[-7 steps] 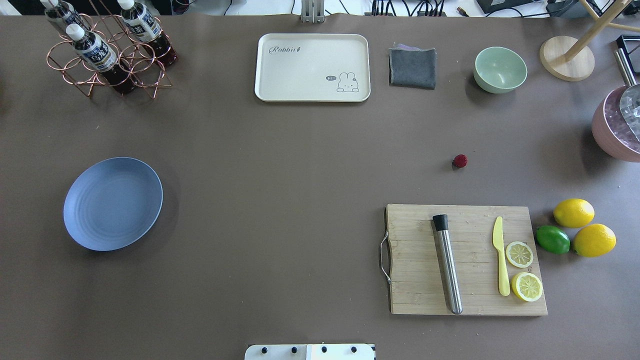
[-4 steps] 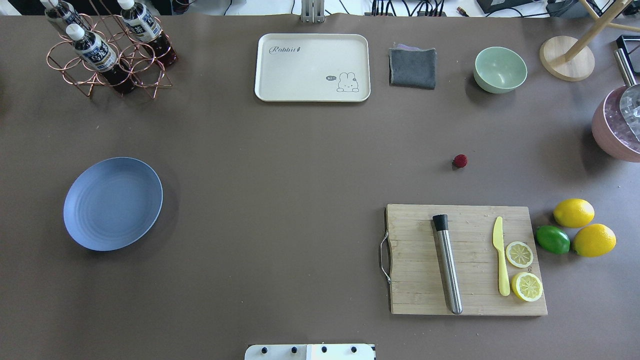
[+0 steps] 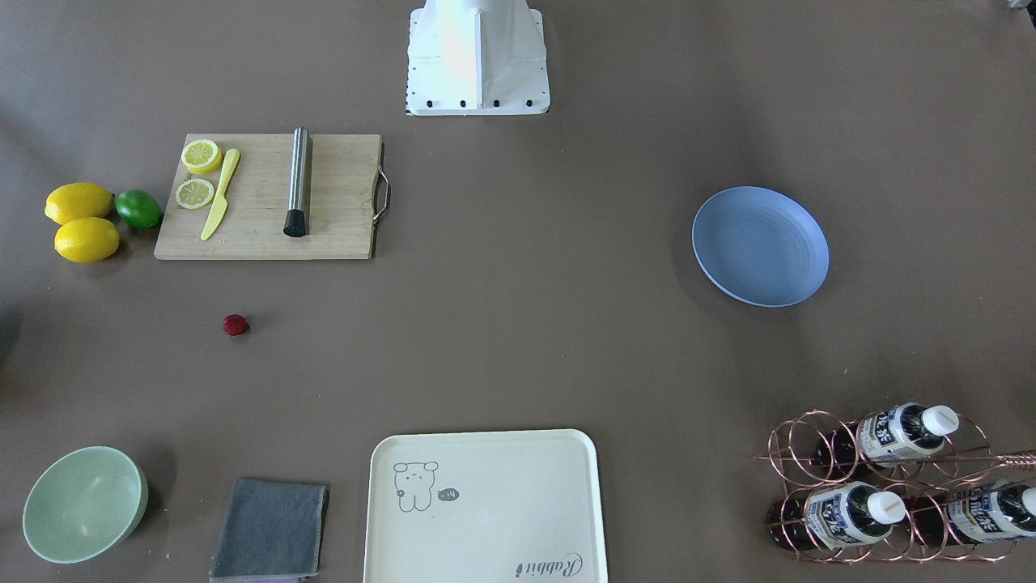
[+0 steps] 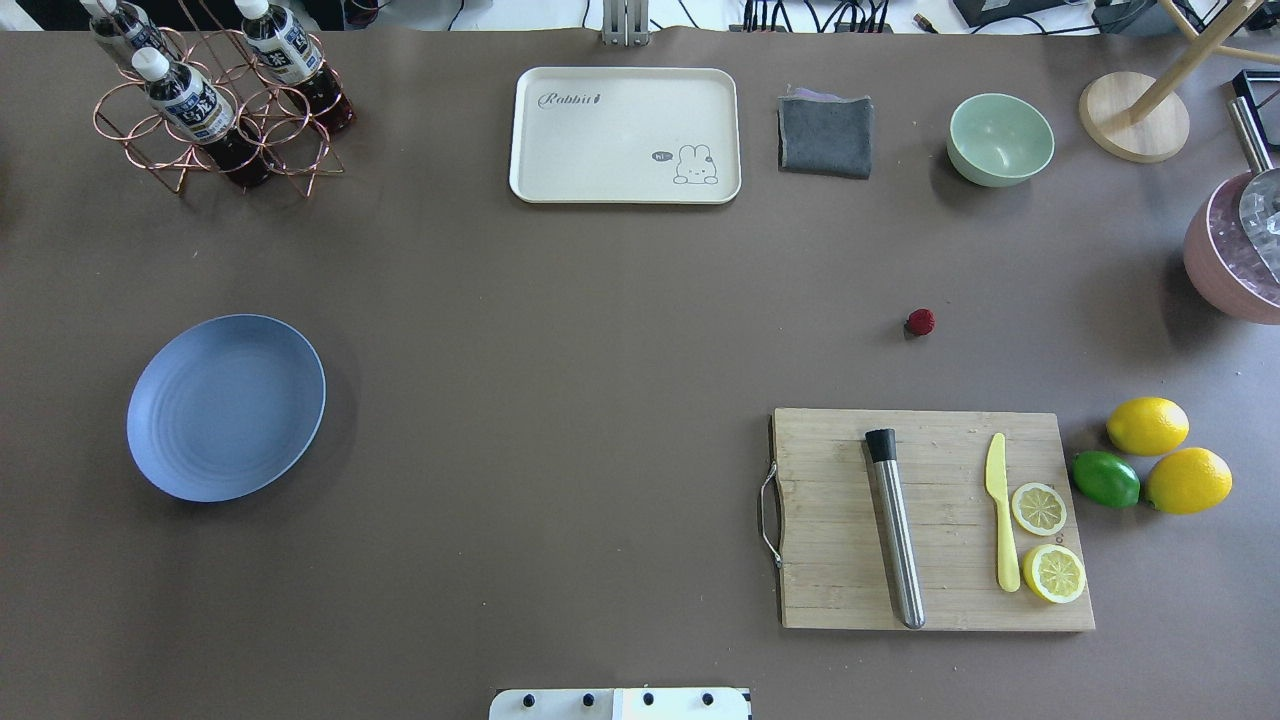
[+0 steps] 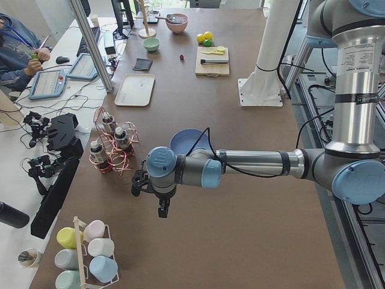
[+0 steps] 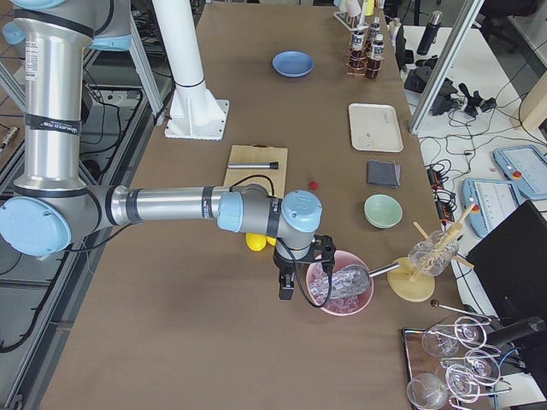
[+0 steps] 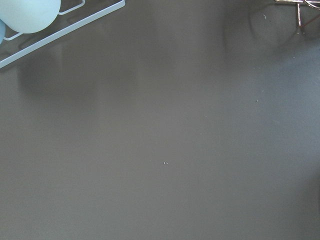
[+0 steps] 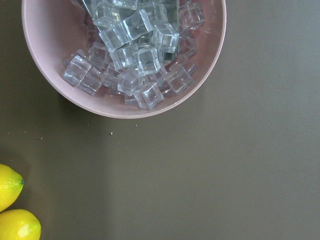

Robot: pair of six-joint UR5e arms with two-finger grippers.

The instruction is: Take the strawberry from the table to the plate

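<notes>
The small dark-red strawberry lies alone on the brown table, a little beyond the cutting board. The light-blue plate sits far off on the table's left side, with nothing on it. Neither gripper shows in the overhead or front views. In the exterior left view the left gripper hangs over the table's left end, past the plate. In the exterior right view the right gripper hovers beside a pink bowl, well away from the strawberry. I cannot tell whether either is open or shut.
A wooden cutting board carries a steel muddler, a yellow knife and lemon slices. Two lemons and a lime lie to its right. A cream tray, grey cloth, green bowl, bottle rack and pink bowl of ice line the edges.
</notes>
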